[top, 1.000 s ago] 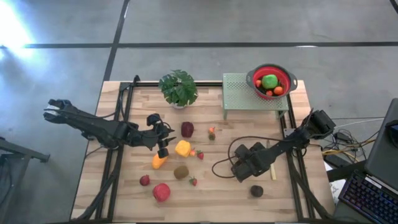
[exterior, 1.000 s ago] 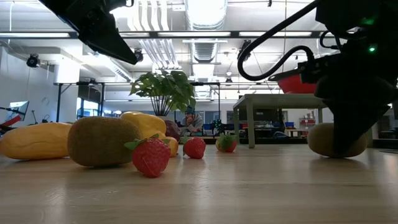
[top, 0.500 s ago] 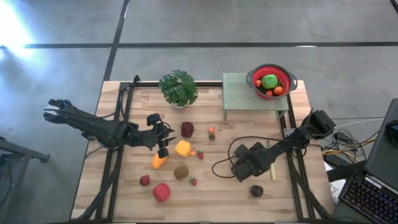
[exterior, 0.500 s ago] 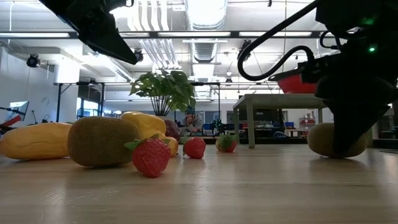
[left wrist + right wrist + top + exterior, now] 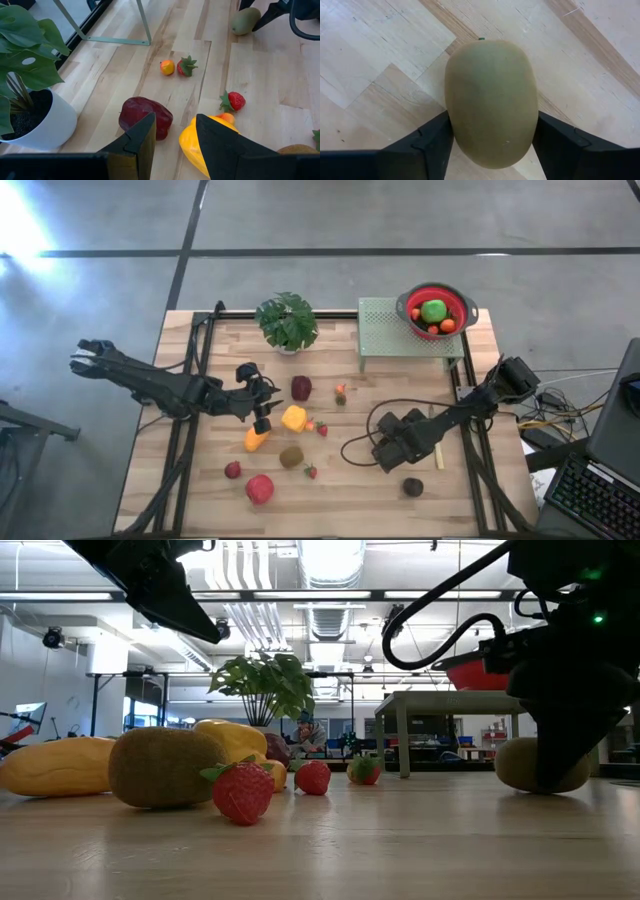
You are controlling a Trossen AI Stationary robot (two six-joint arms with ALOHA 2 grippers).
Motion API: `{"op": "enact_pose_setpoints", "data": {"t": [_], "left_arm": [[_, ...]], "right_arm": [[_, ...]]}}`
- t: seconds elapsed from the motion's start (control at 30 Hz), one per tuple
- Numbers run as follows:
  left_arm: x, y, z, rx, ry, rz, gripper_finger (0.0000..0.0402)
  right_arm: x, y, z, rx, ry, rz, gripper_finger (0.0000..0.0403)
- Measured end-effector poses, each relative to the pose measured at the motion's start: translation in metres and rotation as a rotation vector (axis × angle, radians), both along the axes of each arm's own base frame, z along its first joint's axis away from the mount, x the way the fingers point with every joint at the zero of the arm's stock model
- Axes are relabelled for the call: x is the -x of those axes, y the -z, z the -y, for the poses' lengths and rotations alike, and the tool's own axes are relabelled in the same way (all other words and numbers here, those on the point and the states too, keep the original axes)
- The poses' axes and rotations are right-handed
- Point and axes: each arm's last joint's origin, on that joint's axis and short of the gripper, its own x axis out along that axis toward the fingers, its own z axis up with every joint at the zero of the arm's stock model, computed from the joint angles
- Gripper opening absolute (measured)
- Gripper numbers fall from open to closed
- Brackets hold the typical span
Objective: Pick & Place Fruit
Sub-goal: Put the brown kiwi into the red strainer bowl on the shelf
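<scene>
The right gripper (image 5: 492,145) stands low over a kiwi (image 5: 491,102) near the right edge of the table (image 5: 200,480), and its two fingers touch both sides of the fruit, so it grasps the kiwi. The fruit seems not lifted yet; in the low view the kiwi (image 5: 540,766) rests on the wood. To do this step well, the arm should probably keep the grip centred on the thick part of the kiwi, press softly because the skin is smooth and round, and rise straight before it turns toward the red bowl (image 5: 437,310) on the green stand (image 5: 385,335) at the far right corner.

The left gripper (image 5: 172,135) hovers over the table middle with fingers apart and nothing between them, above a maroon fruit (image 5: 146,117) and a yellow fruit (image 5: 205,142).

The right wrist view shows the contact on the kiwi, which the high view hides under the gripper. The high view alone shows the bowl with fruit already inside
</scene>
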Motion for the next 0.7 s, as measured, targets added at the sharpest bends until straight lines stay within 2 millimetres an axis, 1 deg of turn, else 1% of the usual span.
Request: {"op": "enact_pose_setpoints", "data": {"t": [0.1,0.17,0.27,0.33,0.43,0.5,0.57,0.7], "left_arm": [[0.000,0.000,0.000,0.000,0.000,0.000,0.0147],[0.000,0.000,0.000,0.000,0.000,0.000,0.0147],[0.000,0.000,0.000,0.000,0.000,0.000,0.0147],[0.000,0.000,0.000,0.000,0.000,0.000,0.0147],[0.000,0.000,0.000,0.000,0.000,0.000,0.0147],[0.000,0.000,0.000,0.000,0.000,0.000,0.0147],[0.000,0.000,0.000,0.000,0.000,0.000,0.0147],[0.000,0.000,0.000,0.000,0.000,0.000,0.0147]], "right_arm": [[0.000,0.000,0.000,0.001,-0.005,-0.001,0.0238],[0.000,-0.001,0.001,0.003,-0.022,-0.006,0.0232],[-0.003,-0.009,0.003,-0.002,-0.044,0.000,0.0222],[-0.006,-0.019,0.006,-0.008,-0.065,0.019,0.0218],[-0.010,-0.038,0.012,-0.010,-0.098,0.042,0.0219],[-0.010,-0.053,0.020,-0.004,-0.114,0.038,0.0224],[-0.008,-0.070,0.030,0.022,-0.116,0.039,0.0228],[0.000,-0.109,0.055,0.103,-0.077,0.042,0.0227]]}}
